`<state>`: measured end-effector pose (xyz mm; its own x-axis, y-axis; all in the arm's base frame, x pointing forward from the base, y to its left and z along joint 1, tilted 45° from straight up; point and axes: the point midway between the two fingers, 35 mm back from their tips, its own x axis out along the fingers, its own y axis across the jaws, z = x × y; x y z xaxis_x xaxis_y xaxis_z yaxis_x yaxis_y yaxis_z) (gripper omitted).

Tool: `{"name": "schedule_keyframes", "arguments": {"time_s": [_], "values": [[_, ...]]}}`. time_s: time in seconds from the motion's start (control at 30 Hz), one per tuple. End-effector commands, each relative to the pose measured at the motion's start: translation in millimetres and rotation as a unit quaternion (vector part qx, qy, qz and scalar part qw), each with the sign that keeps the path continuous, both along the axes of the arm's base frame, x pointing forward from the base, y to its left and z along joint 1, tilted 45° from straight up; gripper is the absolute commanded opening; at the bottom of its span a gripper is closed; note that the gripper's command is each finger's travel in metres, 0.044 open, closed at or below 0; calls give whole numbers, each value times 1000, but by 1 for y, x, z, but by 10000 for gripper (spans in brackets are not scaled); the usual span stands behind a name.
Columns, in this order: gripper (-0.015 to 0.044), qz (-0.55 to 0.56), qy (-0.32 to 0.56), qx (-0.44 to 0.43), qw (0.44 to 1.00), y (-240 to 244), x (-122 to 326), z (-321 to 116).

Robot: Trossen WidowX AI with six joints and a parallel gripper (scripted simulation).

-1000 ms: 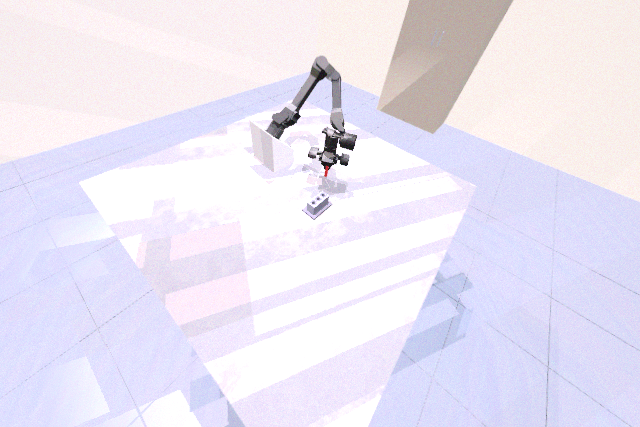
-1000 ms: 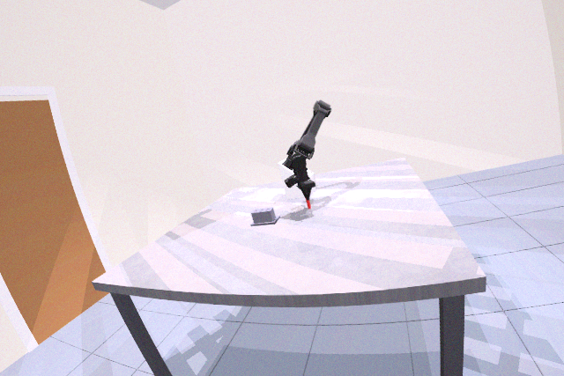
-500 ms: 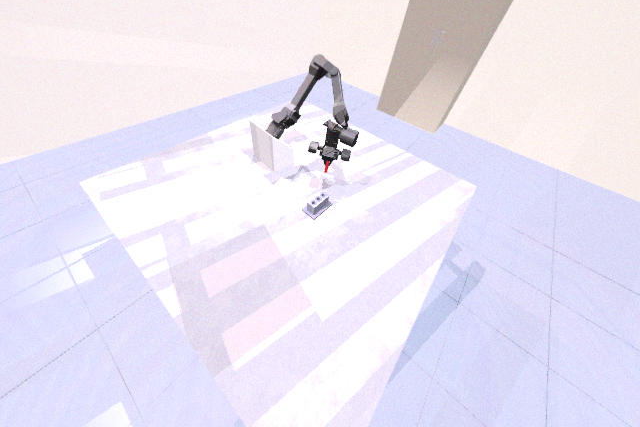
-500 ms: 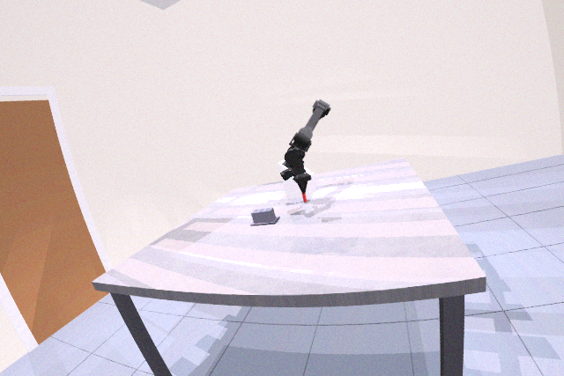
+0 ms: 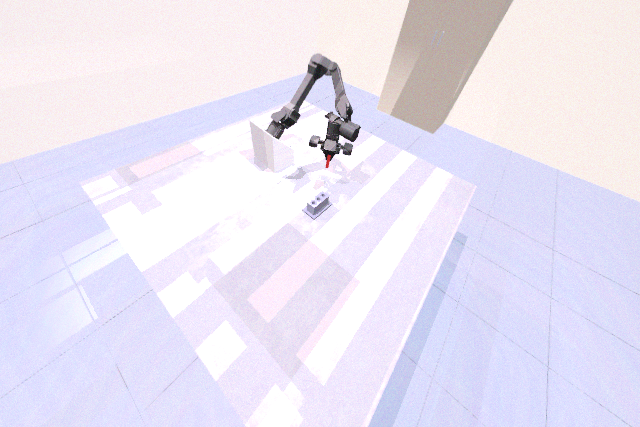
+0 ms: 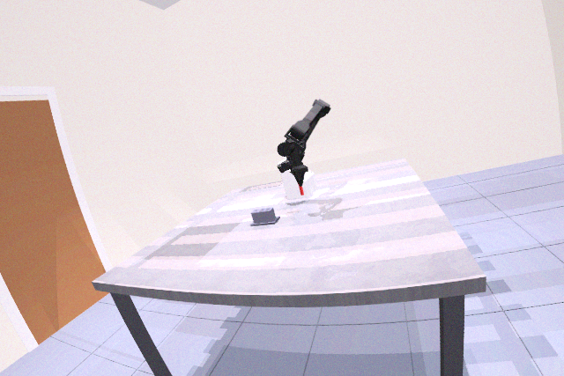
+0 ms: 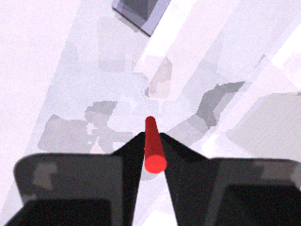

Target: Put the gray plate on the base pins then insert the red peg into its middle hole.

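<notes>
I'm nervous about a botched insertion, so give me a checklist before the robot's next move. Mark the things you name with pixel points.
- Pincer [image 5: 328,156] [image 6: 300,187] [image 7: 151,136] shut on the red peg [image 5: 327,162] [image 6: 301,191] [image 7: 153,148]: ok
- Peg raised off the table [image 5: 356,355] [image 6: 291,299]: ok
- Gray plate [image 5: 314,207] [image 6: 263,216] sitting level on its base [image 5: 313,216] [image 6: 260,224] [image 7: 151,29]: ok
- Both pins fully through the plate: cannot tell
- Middle hole [image 5: 318,198] free of any peg: ok
- Peg lined up over that hole: not ok, it hangs off to one side

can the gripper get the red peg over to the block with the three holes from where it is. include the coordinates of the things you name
Probably yes: the gripper [image 5: 328,157] [image 6: 300,186] [image 7: 151,136] holds the red peg [image 5: 327,161] [image 6: 301,190] [image 7: 153,141], and nothing visible stands between.
</notes>
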<state>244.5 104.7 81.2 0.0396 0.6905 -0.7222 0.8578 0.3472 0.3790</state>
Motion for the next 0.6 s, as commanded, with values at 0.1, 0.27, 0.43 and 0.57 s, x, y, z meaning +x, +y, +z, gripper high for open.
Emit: {"name": "schedule_keyframes", "arguments": {"time_s": [0.1, 0.27, 0.43, 0.57], "values": [[0, -1, 4, -2, 1000, -8, 12, -7], [0, -1, 3, -3, 1000, -15, 23, -12], [0, -1, 2, -4, 1000, -23, 34, -18], [0, -1, 2, -5, 1000, -30, 42, -23]]}}
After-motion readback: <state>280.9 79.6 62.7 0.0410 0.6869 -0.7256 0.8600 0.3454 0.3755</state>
